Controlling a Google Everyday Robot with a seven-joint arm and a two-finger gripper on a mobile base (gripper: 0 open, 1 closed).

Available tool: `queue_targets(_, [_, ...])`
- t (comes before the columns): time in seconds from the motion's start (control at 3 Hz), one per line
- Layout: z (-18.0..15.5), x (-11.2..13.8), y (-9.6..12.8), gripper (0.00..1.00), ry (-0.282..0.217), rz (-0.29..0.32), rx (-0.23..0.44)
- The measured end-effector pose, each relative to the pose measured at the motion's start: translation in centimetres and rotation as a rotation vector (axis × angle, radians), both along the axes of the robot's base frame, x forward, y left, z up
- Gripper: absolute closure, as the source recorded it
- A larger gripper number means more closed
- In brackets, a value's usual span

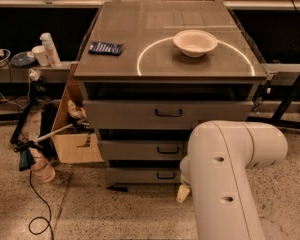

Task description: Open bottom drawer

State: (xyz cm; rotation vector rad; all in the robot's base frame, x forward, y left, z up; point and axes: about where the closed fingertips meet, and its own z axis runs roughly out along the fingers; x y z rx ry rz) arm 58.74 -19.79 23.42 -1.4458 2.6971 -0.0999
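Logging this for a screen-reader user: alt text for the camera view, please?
The robot's white arm fills the lower right, its gripper low by the bottom drawer of a grey three-drawer cabinet, just right of and below the drawer's black handle; the drawer looks shut. On the cabinet top sit a white bowl and a blue packet.

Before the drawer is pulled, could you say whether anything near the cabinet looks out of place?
A cardboard box leans tilted against the cabinet's left side. The gripper hangs low by the bottom drawer, right of its handle.
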Motion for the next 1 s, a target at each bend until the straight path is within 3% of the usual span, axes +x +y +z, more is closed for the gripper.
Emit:
queue_targets(0.33, [0.0,0.0,0.0,0.0,0.0,0.0,0.0])
queue_targets(1.0, [-0.3,0.9,-1.3,0.0,-0.021,0.018,0.134])
